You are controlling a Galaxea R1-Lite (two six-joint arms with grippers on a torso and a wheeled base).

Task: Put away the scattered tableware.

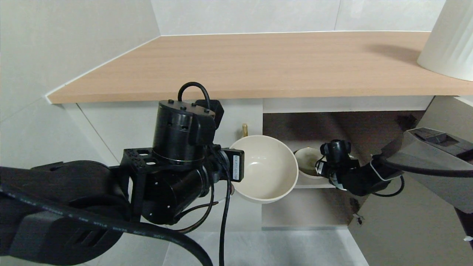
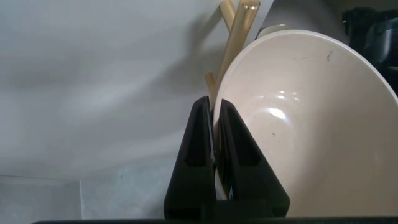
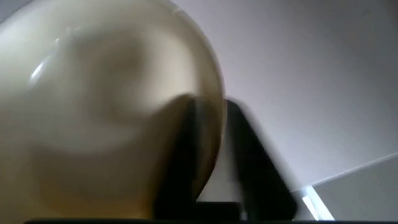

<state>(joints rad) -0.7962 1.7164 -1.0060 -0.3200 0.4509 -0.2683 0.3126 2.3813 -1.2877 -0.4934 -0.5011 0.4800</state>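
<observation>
Head view: large bowl (image 1: 264, 168) held tilted below desk (image 1: 258, 62) edge; small bowl (image 1: 306, 160) set down on cabinet shelf (image 1: 314, 183).
Left wrist view: left fingers (image 2: 200, 140) clamped across large bowl's rim.
Right wrist view: right fingers (image 3: 249, 162) opening around small bowl's rim.

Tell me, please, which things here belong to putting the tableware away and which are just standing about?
Belongs to the job: large bowl, gripped at its rim by the left gripper; small bowl, being released by the right gripper; open cupboard.

Just standing about: white ribbed container, on the wooden countertop.
</observation>
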